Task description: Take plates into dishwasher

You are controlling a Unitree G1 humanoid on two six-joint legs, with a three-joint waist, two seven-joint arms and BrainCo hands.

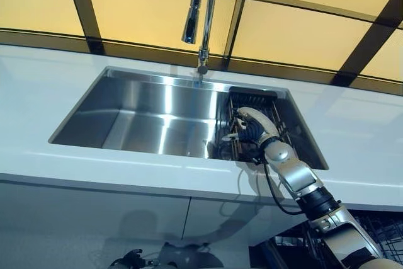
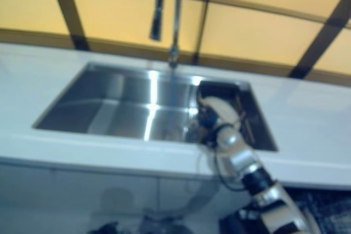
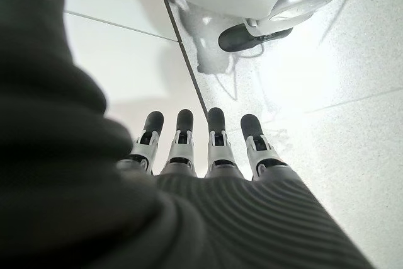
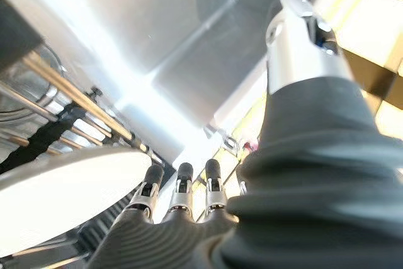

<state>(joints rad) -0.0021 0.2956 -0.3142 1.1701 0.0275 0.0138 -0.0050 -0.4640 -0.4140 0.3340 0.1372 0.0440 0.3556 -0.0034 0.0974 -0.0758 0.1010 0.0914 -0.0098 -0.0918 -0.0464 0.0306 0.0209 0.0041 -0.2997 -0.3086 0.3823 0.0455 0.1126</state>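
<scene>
Left eye view: steel sink (image 1: 157, 118) set in a white table (image 1: 44, 92); tap (image 1: 201, 11) above the sink's rear rim. Dish rack (image 1: 252, 127) at the sink's right end; right hand (image 1: 249, 131) inside the sink, on the rack.

Left wrist view: left hand (image 3: 208, 155), fingers straight, holding nothing, over pale floor (image 3: 352, 92).

Right wrist view: white plate (image 4: 69, 187) standing in the rack, just beside the right hand's straight fingers (image 4: 182, 187); whether they touch it cannot be told.
</scene>
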